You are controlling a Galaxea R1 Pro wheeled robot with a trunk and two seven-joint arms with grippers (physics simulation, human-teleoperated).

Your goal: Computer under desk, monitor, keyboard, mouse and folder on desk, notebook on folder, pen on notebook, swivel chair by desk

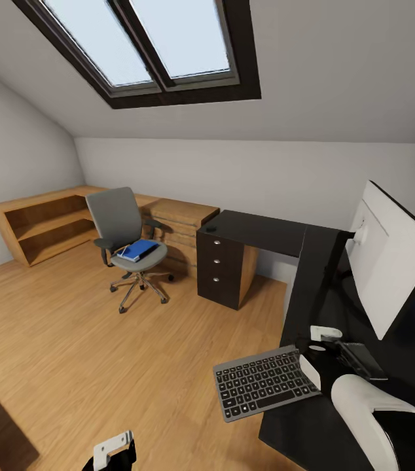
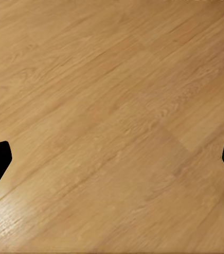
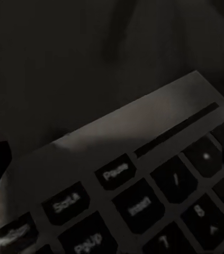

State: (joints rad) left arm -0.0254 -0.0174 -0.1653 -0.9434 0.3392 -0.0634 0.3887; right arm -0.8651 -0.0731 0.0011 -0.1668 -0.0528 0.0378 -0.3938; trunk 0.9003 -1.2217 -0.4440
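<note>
The silver-grey keyboard [image 1: 263,383] lies across the black desk's [image 1: 266,232] near edge, with its left half out over the floor. My right gripper [image 1: 312,356] is at its right end. In the right wrist view the key rows [image 3: 127,201] are very close, the fingertips stand wide apart, and the gripper looks open. The monitor [image 1: 391,261] stands on the desk with its white back showing. A small dark mouse [image 1: 211,229] sits on the desk's far corner. The grey swivel chair [image 1: 119,226] stands apart from the desk and carries the blue folder [image 1: 141,248]. My left gripper [image 1: 112,451] hangs open over the floor [image 2: 112,127].
A black three-drawer unit [image 1: 224,268] stands under the desk's far wing. Low wooden shelving [image 1: 44,226] runs along the left and back walls behind the chair. Wide light wood floor [image 1: 70,340] lies between me and the chair. A skylight [image 1: 155,46] is set in the sloped ceiling.
</note>
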